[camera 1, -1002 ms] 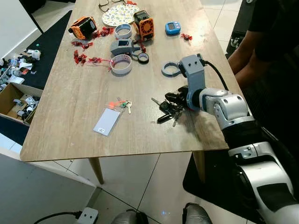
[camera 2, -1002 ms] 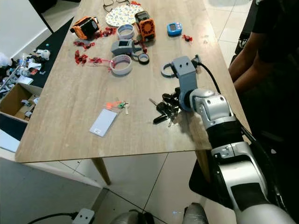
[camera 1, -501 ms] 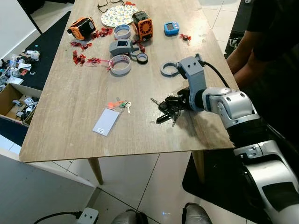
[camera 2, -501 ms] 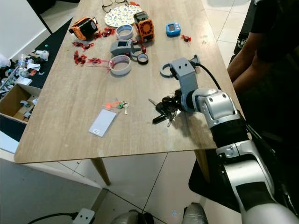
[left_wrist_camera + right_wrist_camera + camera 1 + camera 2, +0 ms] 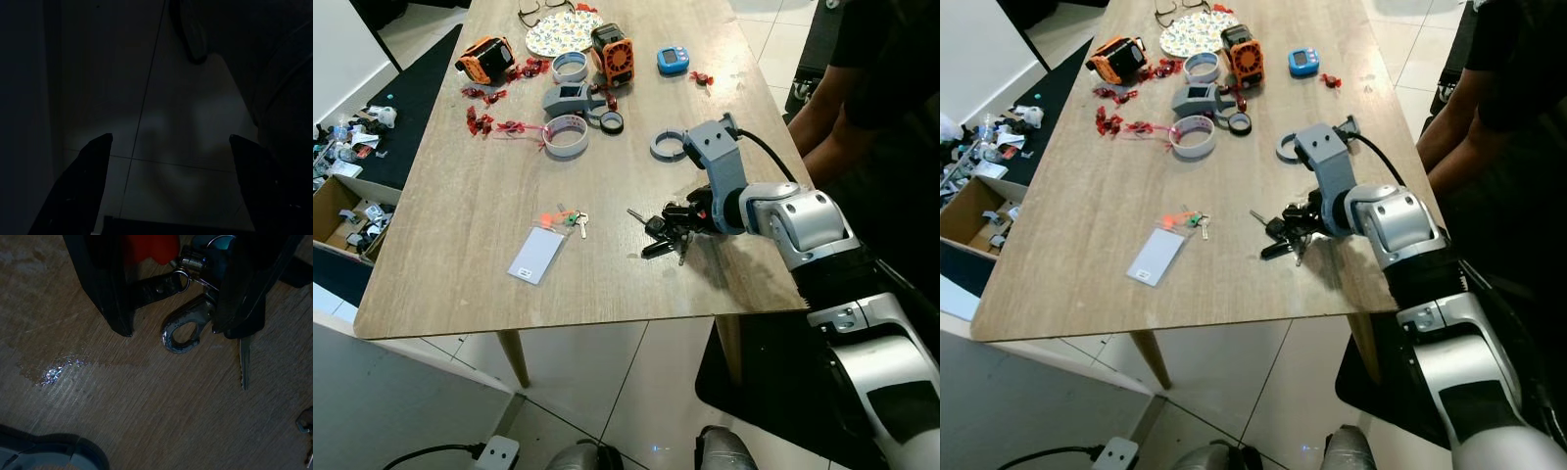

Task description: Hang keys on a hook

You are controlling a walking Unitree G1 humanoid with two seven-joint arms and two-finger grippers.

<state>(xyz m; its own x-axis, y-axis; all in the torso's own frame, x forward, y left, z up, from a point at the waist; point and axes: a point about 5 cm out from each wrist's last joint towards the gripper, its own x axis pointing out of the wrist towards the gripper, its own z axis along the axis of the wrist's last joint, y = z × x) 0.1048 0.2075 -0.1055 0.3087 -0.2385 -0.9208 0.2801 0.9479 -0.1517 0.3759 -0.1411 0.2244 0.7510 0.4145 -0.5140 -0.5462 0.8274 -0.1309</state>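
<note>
Right tool [image 5: 168,308] spread astride keys [image 5: 664,230] on wooden table [image 5: 480,215], tiled floor [image 5: 626,392] below, left tool [image 5: 171,186] spread

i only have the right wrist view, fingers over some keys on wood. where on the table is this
Observer: The right gripper is at the key bunch near the table's right front edge.
Operator: anything close that i might bump
Observer: A grey plastic ring lies just beyond the wrist, farther from the robot.
Operator: other keys around?
Observer: Yes, a small key set with a white card lies to the robot's left of the bunch.
Operator: left arm doing anything
Observer: The left gripper hangs open over dim floor tiles.
</note>
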